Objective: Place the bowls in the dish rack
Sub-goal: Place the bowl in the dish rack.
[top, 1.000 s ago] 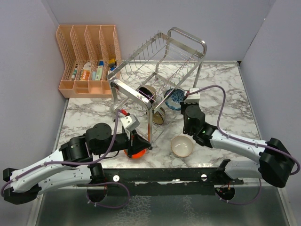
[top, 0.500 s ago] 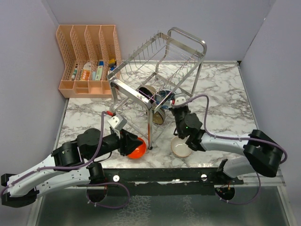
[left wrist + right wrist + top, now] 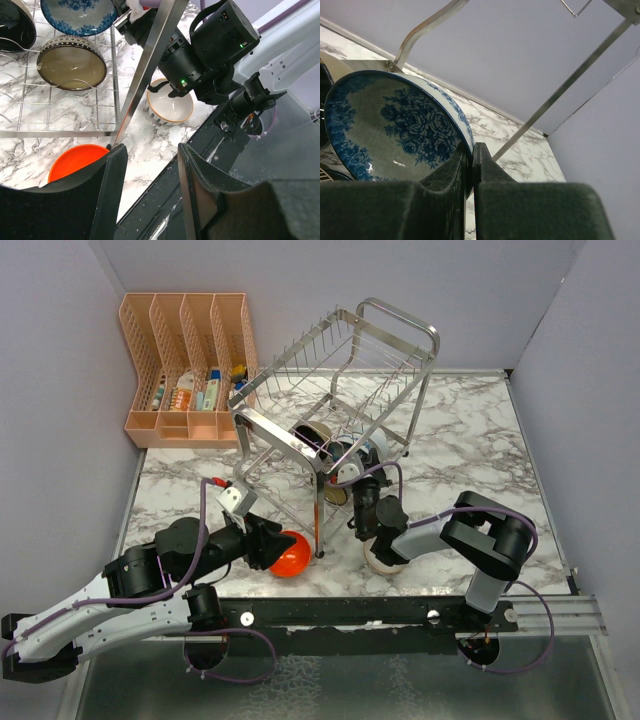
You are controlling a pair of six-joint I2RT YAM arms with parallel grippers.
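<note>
The dish rack (image 3: 335,380) is shiny polished steel wire and tube, the red-orange bowl (image 3: 290,555) by its near leg glossy, the blue-patterned bowl (image 3: 395,125) inside it smooth glazed ceramic, and the organiser (image 3: 190,350) left of it matt peach plastic.

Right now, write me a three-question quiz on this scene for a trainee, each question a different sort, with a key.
1. True or false: the right pincer is shut on the rim of the blue-patterned bowl.
2. Where is the red-orange bowl relative to the dish rack? A: on its upper tier. B: on the table beside it. C: on its lower tier.
3. Fill in: the left pincer is above the red-orange bowl, with its jaws ____ (open or shut).

Key: 1 true; 2 B; 3 open.
</note>
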